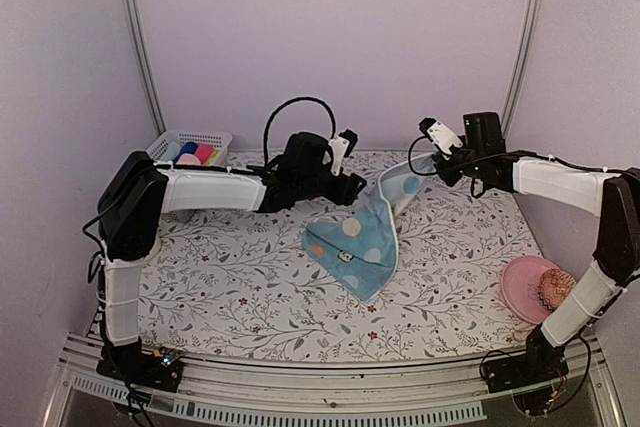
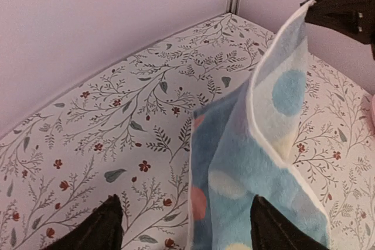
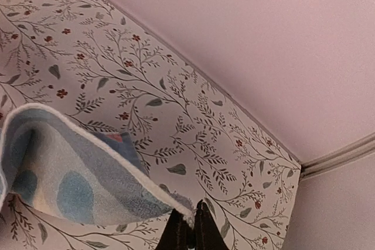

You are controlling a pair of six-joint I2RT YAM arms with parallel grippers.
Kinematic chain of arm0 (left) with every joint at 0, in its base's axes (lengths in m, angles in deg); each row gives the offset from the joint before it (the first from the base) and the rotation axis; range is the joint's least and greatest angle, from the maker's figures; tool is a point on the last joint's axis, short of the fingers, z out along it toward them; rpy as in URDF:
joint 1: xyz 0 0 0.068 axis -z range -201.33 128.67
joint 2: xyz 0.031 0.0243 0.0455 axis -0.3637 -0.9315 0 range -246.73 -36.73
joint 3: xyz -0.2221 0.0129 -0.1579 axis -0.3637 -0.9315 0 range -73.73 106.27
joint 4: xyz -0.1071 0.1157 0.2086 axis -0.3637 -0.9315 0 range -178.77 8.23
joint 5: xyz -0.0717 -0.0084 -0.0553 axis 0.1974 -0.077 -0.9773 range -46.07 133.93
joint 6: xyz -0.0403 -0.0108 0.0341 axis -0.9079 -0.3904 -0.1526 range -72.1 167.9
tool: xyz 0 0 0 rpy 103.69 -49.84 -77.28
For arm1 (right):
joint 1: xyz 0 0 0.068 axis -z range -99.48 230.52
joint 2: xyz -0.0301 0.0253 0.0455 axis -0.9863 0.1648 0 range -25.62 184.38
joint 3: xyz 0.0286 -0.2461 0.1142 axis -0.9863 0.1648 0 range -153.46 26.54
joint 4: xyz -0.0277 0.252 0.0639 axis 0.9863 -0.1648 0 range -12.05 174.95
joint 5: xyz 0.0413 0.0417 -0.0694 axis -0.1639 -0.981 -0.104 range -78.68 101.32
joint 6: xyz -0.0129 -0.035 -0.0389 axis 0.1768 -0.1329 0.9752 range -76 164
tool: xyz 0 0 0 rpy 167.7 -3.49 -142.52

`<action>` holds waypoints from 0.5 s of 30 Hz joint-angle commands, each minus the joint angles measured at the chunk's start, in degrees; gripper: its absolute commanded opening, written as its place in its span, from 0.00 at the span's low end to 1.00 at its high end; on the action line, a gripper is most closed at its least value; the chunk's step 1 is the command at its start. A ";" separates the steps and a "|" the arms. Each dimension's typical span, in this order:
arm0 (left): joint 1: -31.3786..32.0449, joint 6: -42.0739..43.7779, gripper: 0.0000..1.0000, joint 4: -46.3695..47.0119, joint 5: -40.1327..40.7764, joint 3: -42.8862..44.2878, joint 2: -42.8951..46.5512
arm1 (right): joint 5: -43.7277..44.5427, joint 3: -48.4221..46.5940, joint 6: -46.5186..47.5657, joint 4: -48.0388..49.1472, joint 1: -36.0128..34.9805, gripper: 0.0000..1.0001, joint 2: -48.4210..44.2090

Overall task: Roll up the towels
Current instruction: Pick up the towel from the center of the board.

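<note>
A light blue towel (image 1: 358,245) with pale and orange dots lies partly on the flowered table (image 1: 230,267). Its far right corner is lifted off the surface. My right gripper (image 1: 435,160) is shut on that raised corner; in the right wrist view the white hem is pinched between the black fingertips (image 3: 188,228) and the towel (image 3: 70,185) hangs away to the left. My left gripper (image 1: 352,187) hovers over the towel's far left edge. In the left wrist view its fingers (image 2: 98,229) stand wide apart and open, with nothing between them, above the towel (image 2: 263,168). The right gripper (image 2: 345,4) shows there too, at top right.
A white basket (image 1: 172,139) with bright cloth tubes stands at the back left. A round pink plate (image 1: 520,282) with a small round item on it sits at the front right. Walls close in the table at the back and on both sides.
</note>
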 commanded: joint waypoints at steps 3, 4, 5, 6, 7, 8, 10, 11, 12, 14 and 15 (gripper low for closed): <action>3.95 6.02 0.86 0.93 -8.10 -4.58 2.69 | 1.36 -2.97 -2.24 -5.55 6.26 0.02 5.13; 4.84 7.87 0.88 0.92 -9.16 -5.95 3.60 | 1.42 -3.15 -2.21 -5.71 6.67 0.02 5.61; 5.90 9.92 0.90 0.73 -10.21 -7.89 4.45 | 1.28 -3.35 -2.23 -5.88 6.97 0.02 5.94; 6.96 11.74 0.91 0.32 -10.93 -9.02 5.02 | 1.11 -3.40 -2.31 -6.02 7.29 0.02 6.14; 7.93 13.15 0.91 -0.35 -11.39 -9.98 5.52 | 0.86 -3.43 -2.37 -6.15 7.55 0.02 6.26; 8.91 14.80 0.91 -1.35 -12.52 -10.73 5.72 | 0.53 -3.49 -2.45 -6.28 7.75 0.02 6.29; 10.72 17.37 0.91 -3.47 -13.80 -11.51 5.74 | -0.02 -3.70 -2.65 -6.62 8.28 0.02 6.33; 11.68 18.48 0.91 -4.76 -14.58 -11.65 5.51 | -0.29 -3.80 -2.80 -6.78 8.47 0.02 6.30; 12.61 19.63 0.89 -6.18 -14.73 -11.58 5.21 | -0.43 -3.84 -2.91 -6.92 8.62 0.02 6.24; 14.59 21.05 0.88 -8.94 -13.54 -11.16 4.38 | -0.77 -3.96 -3.02 -7.17 8.84 0.02 6.16; 15.93 21.58 0.87 -10.13 -12.48 -11.03 3.85 | -1.05 -3.99 -3.07 -7.25 8.91 0.02 6.12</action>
